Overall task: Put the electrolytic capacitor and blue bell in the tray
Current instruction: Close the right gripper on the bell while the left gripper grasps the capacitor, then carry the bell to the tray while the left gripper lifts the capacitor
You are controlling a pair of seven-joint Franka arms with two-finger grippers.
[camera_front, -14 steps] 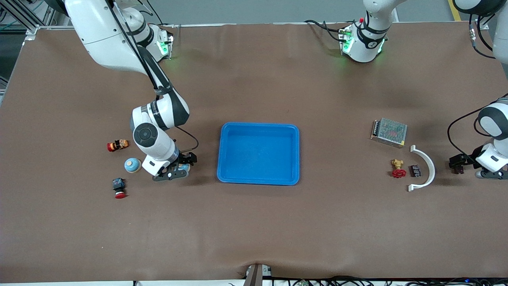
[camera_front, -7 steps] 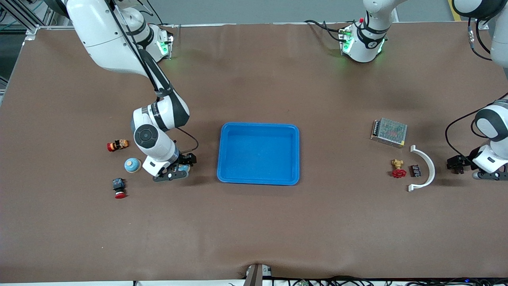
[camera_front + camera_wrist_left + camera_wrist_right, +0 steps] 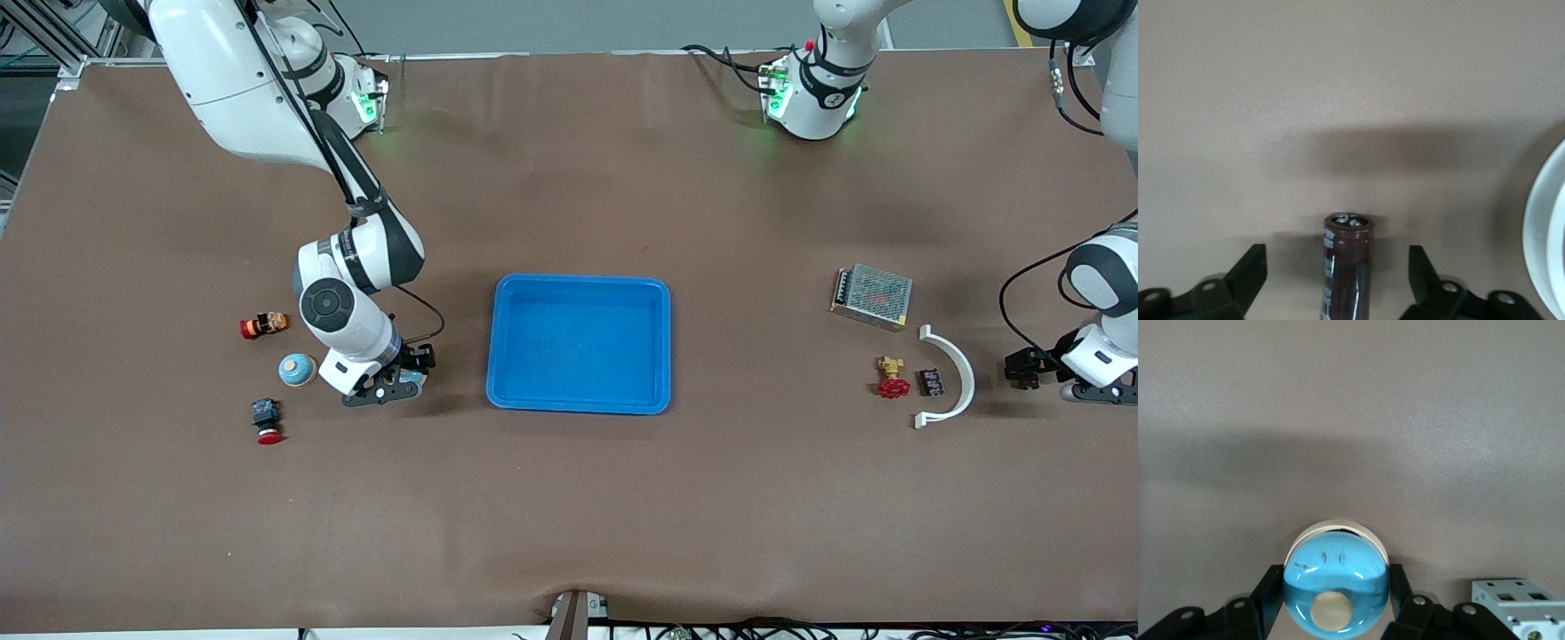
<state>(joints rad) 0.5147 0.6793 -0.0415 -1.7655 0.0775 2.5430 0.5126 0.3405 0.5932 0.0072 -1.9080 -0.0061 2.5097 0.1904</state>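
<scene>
Between the right gripper's (image 3: pixel 1335 603) closing fingers sits the blue bell (image 3: pixel 1335 587), not yet clamped for lifting, while the left gripper (image 3: pixel 1338 280) straddles the electrolytic capacitor (image 3: pixel 1346 267), fingers spread apart.

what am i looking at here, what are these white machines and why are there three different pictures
These are two white robot arms bolted along one edge of a brown table. The wide picture comes from a high camera facing them. The other two come from small cameras on each arm's wrist, looking down past its claw.

In the middle lies a blue tray with nothing in it. The right claw is down on the table beside the tray, closing on a blue bell. The left claw is low at the left arm's end of the table, open around a dark capacitor but not touching it.

Loose parts also lie about: a second blue dome, a red push button, a metal mesh box, a red-handled valve and a white curved piece.
</scene>
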